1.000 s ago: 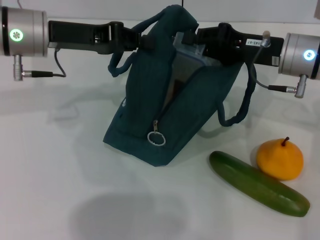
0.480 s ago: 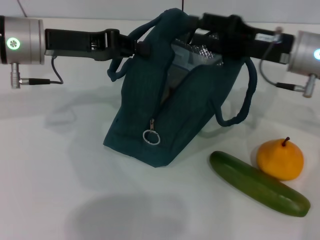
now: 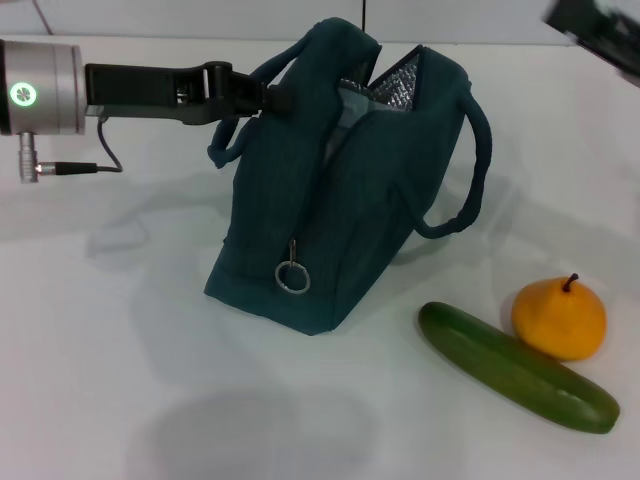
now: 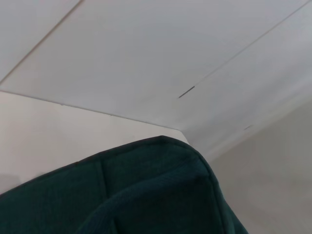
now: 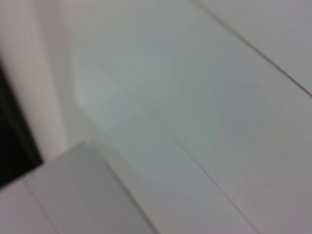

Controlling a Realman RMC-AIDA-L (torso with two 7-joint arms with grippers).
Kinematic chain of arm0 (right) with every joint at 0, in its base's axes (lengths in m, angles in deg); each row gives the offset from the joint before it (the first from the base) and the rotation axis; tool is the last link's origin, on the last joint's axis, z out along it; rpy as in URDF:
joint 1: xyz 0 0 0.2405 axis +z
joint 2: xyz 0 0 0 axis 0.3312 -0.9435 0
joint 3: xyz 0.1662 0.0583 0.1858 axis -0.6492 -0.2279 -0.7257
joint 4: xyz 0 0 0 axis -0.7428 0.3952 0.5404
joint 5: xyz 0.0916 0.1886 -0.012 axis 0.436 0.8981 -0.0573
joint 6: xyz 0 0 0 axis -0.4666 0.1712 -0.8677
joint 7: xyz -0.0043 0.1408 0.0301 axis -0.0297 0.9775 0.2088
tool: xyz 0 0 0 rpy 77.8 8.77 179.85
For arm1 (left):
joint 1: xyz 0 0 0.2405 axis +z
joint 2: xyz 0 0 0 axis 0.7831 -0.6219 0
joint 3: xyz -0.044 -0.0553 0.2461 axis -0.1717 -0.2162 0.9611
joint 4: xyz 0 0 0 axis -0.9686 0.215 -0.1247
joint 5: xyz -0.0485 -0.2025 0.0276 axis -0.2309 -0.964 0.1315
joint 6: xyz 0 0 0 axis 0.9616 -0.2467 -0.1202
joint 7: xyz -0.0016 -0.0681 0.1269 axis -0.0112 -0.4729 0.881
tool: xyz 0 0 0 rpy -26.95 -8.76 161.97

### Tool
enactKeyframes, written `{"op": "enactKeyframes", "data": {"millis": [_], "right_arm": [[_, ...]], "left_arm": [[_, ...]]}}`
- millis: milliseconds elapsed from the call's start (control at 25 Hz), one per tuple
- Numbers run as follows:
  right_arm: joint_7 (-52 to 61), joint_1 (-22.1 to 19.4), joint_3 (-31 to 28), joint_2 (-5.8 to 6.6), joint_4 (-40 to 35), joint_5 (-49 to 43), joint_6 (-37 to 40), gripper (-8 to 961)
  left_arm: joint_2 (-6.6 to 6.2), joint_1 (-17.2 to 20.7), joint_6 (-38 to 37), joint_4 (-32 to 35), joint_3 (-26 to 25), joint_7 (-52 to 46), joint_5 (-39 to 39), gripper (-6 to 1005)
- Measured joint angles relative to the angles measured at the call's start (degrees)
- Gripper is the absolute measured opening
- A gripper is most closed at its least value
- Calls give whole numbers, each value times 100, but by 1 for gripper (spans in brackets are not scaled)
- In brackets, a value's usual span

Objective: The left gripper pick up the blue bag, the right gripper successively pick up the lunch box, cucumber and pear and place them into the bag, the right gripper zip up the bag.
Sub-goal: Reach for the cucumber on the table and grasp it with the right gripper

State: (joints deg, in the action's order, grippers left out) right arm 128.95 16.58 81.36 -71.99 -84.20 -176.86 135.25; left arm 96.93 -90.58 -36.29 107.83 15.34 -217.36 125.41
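The blue bag [image 3: 320,200] stands on the white table with its top open and silvery lining [image 3: 400,85] showing. My left gripper [image 3: 262,98] reaches in from the left and is shut on the bag's upper edge by one handle. In the left wrist view, the bag's fabric [image 4: 146,195] fills the lower part. A pale bluish edge inside the opening looks like the lunch box [image 3: 347,108]. The cucumber [image 3: 515,367] lies at the front right with the pear [image 3: 558,318] just behind it. Only a black, blurred piece of my right gripper [image 3: 598,28] shows, in the top right corner.
The bag's metal zipper ring [image 3: 292,277] hangs low on the front face. One handle loop [image 3: 470,170] droops on the right side. The right wrist view shows mostly pale, blurred surfaces.
My right arm has pulled out of the bag's opening and gone up and to the right, almost out of view. The bag has settled more upright. The left gripper keeps its hold.
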Motion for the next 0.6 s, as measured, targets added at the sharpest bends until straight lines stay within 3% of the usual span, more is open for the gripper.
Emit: {"op": "enactKeyframes", "data": {"millis": [200,360,600], "right_arm": [[-1835,-827,131,2,25,-15,359,583],[-2815,-1270,0,-7,607,370,562,581],[-3151,-1705,-49,12,853,1013,1176,579]], "left_arm": [[53,14,116,0,-1,18,-6,44],[94,23,286,0,-3,84,-28,44],[129,59,414,0,-8,223,-129,44]]}}
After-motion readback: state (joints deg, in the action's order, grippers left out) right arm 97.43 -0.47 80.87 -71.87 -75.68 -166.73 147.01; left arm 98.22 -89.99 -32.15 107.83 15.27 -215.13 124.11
